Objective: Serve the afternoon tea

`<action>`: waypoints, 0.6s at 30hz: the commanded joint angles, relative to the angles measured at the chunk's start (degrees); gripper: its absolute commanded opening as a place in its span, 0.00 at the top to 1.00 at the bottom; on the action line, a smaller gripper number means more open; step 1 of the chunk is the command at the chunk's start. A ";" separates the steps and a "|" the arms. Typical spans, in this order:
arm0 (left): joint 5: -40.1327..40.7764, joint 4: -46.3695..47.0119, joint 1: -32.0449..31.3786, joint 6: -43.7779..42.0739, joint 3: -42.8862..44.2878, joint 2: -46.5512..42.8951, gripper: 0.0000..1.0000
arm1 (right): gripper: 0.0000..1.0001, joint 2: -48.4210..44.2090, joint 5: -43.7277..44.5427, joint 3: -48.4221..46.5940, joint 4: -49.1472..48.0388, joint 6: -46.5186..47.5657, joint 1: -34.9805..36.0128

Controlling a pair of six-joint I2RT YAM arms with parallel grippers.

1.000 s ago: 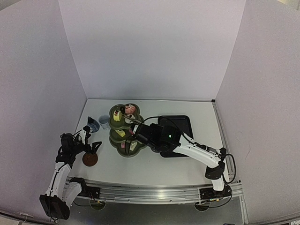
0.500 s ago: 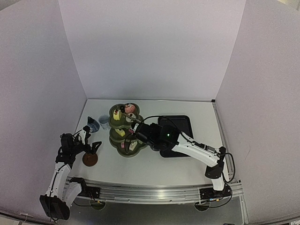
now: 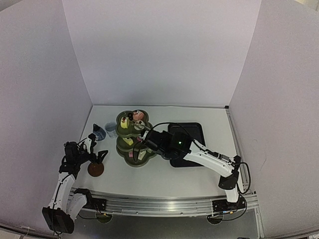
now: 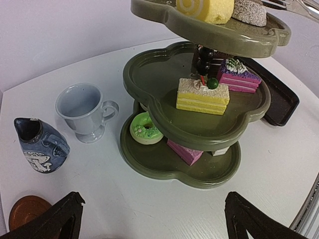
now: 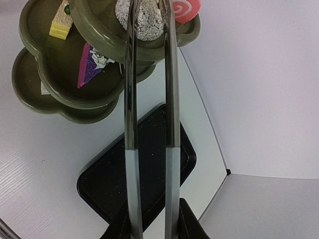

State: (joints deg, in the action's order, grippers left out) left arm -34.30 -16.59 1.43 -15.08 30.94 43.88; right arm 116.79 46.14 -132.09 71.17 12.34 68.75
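Pastry (image 5: 147, 22), speckled, lies between tongs (image 5: 130, 109) arms, well beyond right jaws.

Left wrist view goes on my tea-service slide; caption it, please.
Green three-tier stand holding pastries, with pale cup and blue jug beside it, framed by the open left gripper.

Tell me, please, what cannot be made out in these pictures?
- Right wrist view: the tips of the metal tongs run off the top edge; contact with the powdered pastry is unclear.
- Left wrist view: the top edge cuts the stand through its top tier.
- Top view: pastries are too small to identify.
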 commanded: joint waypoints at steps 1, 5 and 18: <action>0.17 0.01 -0.20 -0.92 0.75 -0.23 0.00 | 0.75 -4.64 -1.47 -0.47 -0.39 -2.25 -0.17; 0.01 0.01 -0.20 -0.95 0.88 -0.04 0.00 | 0.75 -5.36 -2.41 -0.71 -0.40 -3.03 -0.20; -0.19 0.25 -0.21 -1.30 1.40 0.63 0.00 | 0.75 -6.26 -4.76 -2.24 -0.88 -3.40 -0.20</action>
State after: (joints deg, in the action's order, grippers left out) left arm -34.33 -16.58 1.43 -15.25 30.94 44.29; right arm 113.34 42.06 -132.10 71.26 10.14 68.75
